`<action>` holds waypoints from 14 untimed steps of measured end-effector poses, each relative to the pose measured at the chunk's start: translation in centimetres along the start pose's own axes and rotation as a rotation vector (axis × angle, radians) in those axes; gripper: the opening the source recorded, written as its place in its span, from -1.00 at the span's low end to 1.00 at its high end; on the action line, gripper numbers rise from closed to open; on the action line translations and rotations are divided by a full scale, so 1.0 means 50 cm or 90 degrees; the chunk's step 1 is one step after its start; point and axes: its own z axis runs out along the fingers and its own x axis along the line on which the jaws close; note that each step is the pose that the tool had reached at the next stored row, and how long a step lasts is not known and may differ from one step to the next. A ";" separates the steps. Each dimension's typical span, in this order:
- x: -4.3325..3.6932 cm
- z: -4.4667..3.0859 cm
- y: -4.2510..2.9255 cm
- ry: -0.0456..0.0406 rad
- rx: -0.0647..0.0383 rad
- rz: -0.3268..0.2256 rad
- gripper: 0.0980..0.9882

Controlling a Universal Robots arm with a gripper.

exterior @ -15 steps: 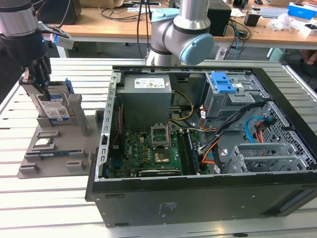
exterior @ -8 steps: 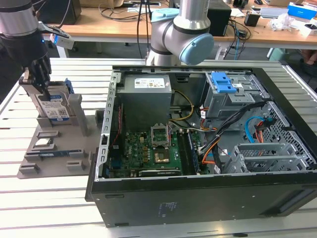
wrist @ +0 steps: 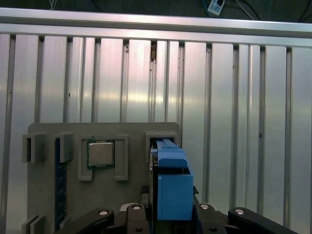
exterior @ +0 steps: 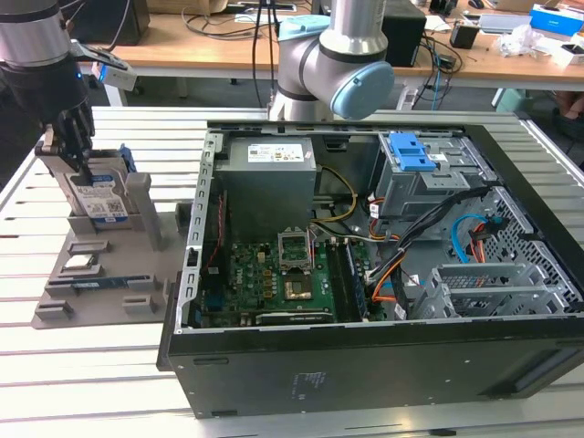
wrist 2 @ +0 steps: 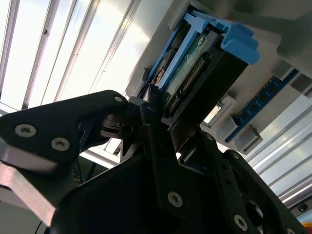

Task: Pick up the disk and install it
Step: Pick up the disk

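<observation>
Gripper (exterior: 77, 170) is down at the exterior view's left, fingers (wrist 2: 152, 114) pinched narrow on the disk (exterior: 100, 203), one on each side. The disk stands upright on edge in its slot of the grey holder (exterior: 96, 301), beside the open case (exterior: 365, 365).

Glossy blue plastic frame on the disk (wrist: 173, 187), ribbed brushed-metal table (wrist: 219, 97), matt grey plastic holder (wrist: 44, 185)

The silver-grey disk (exterior: 96, 196) has a white-and-blue label (exterior: 99, 208) and bright blue frame (wrist: 173, 187).
</observation>
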 end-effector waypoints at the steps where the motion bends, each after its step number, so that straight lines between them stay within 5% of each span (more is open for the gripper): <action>1: 0.000 0.000 0.000 0.0000 0.000 0.000 -0.40; 8: 0.000 -0.019 0.001 0.0000 0.000 0.000 -0.40; 14: -0.003 -0.052 0.002 0.0000 0.000 0.000 -0.40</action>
